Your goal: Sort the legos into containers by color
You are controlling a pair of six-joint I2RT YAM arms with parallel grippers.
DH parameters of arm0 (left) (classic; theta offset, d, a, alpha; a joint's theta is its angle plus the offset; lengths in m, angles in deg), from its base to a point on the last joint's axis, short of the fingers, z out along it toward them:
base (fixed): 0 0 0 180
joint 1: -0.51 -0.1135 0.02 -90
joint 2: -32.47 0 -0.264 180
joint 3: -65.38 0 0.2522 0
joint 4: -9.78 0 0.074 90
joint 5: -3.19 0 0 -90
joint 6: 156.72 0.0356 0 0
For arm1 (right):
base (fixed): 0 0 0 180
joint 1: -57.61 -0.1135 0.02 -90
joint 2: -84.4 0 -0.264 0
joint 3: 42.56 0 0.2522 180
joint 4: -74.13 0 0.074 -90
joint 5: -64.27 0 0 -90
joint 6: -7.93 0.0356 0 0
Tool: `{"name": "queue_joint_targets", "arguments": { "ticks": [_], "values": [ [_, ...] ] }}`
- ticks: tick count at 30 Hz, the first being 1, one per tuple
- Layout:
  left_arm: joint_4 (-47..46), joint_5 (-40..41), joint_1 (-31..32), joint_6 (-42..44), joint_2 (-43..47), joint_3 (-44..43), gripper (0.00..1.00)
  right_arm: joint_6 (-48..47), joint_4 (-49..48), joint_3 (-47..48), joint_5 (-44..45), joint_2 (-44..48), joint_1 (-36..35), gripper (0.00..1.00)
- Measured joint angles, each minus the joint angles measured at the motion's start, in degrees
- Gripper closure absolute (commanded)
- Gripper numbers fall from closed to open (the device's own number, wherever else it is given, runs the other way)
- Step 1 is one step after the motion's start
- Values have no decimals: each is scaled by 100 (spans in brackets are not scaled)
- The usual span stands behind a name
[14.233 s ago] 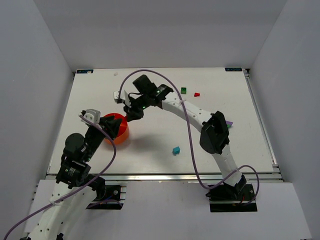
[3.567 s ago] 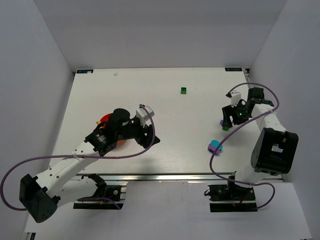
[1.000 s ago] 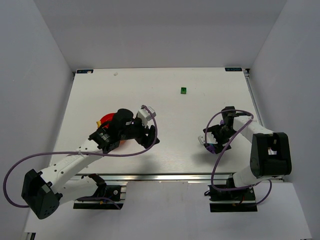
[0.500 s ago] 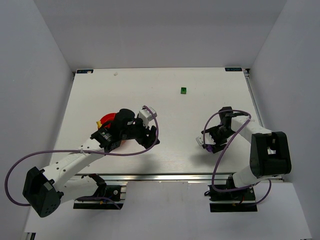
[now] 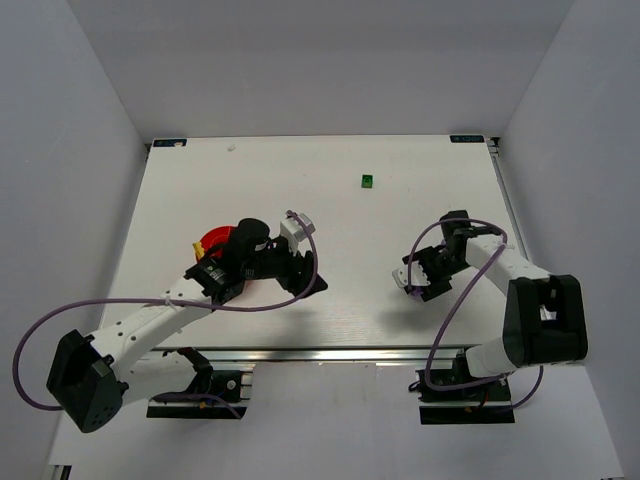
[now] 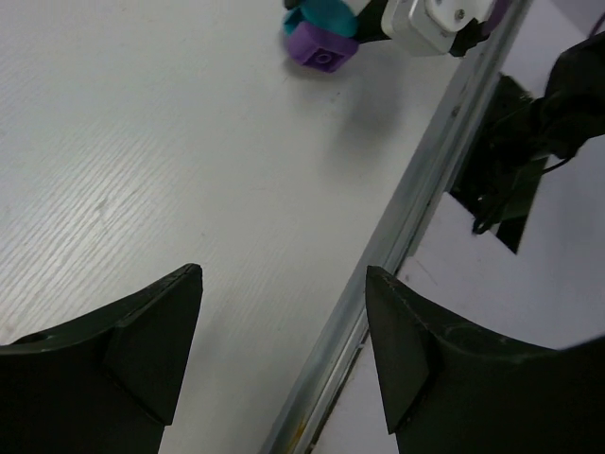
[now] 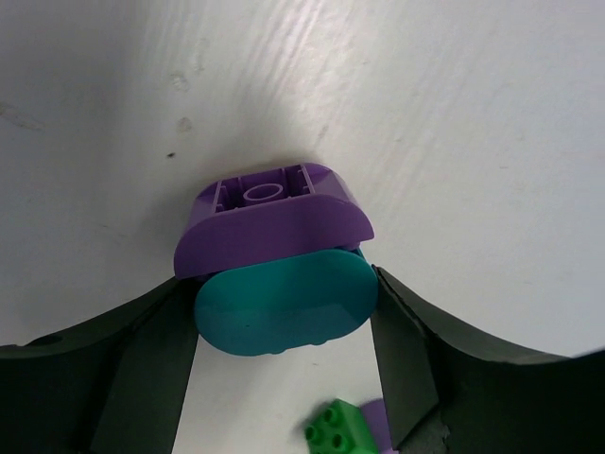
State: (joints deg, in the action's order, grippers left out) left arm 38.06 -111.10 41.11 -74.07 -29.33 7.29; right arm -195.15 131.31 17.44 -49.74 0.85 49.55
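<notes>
Watching from beside the rig: right fingers [image 7: 113,378] are low on the tabletop [image 5: 300,180], right of centre, and press against both ends of the teal brick [image 7: 284,312], gripping it. The purple brick [image 7: 269,222] is joined to the teal brick's far side. A near green brick [image 7: 336,423] shows low in the right wrist view, between the fingers' bases; cannot tell what it rests on.

Left fingers [image 6: 142,340] are spread apart with nothing between them, over bare tabletop close to the front rail. The red bowl [image 5: 212,240] sits left of centre, partly hidden under the left arm. 1 far green brick [image 5: 368,181] lies alone toward the back, well apart from both arms
</notes>
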Motion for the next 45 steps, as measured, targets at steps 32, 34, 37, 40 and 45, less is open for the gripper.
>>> {"name": "queue_joint_targets", "arguments": {
  "ticks": [32,34,37,40,45],
  "values": [
    [-4103,-151,291,-3971,-2745,-741,10,6297,-1502,785,-358,1954,-1928,100],
    [-4015,-103,328,-3991,-2804,-800,15,6424,-1561,769,-271,1954,-1982,100],
    [-3897,-46,341,-4015,-2872,-859,28,6566,-1663,750,-125,1954,-2048,100],
    [-3794,-17,341,-4035,-2896,-887,55,6645,-1751,732,-20,1954,-2092,100],
    [-3644,76,341,-4116,-2962,-1016,75,6710,-1897,673,205,1969,-2127,100]
  ]
}}
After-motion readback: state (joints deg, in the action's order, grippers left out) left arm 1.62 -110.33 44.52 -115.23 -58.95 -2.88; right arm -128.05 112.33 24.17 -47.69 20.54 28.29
